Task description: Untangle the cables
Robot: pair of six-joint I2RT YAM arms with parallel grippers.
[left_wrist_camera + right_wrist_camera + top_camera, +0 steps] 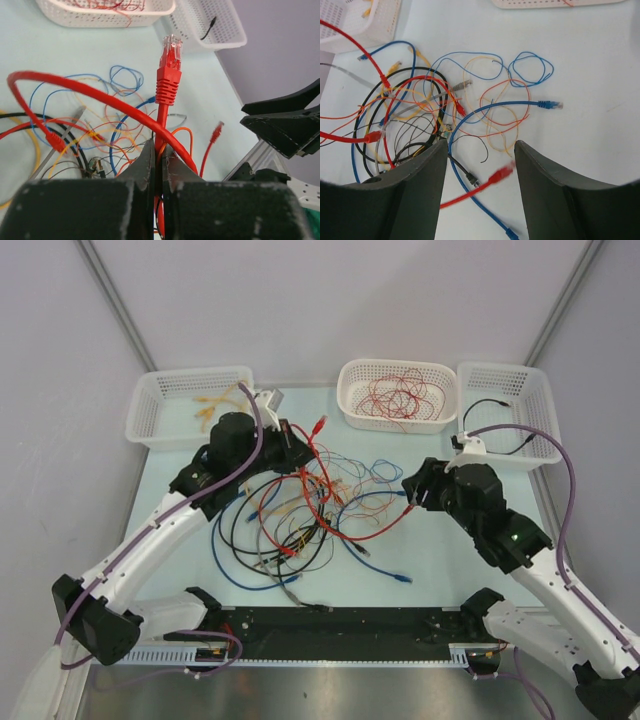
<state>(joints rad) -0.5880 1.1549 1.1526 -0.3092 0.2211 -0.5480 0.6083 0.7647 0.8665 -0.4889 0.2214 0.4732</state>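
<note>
The left jaws are closed on a red patch cable (319, 427), whose plug end stands up past them. The right jaws stand wide apart and hold nothing.

From above, the cables (300, 515) lie in one loose tangle on the bench (440, 562), between the two sets of jaws and spreading toward the arm bases. Bare bench lies on the near side of the right jaws. Three white baskets line the far edge. The left basket (165, 432), beyond the left jaws, holds orange-yellow wires. The middle basket (398, 422) holds thin red wire. The right basket (515, 375), beyond the right jaws, holds one black cable.

At the left wrist, the jaws pinch the red patch cable (161, 120) just below its ribbed boot, with almost no gap. Its clear plug (171, 50) points up. A second red plug (216, 132) hangs to the right of the jaws, and the tangle spreads beyond them and to their left.

At the right wrist, a blurred red plug (502, 174) hangs in the air between the parted jaws, and a blue patch cable (485, 106) lies on the bench below. Open bench stretches away to their right.
</note>
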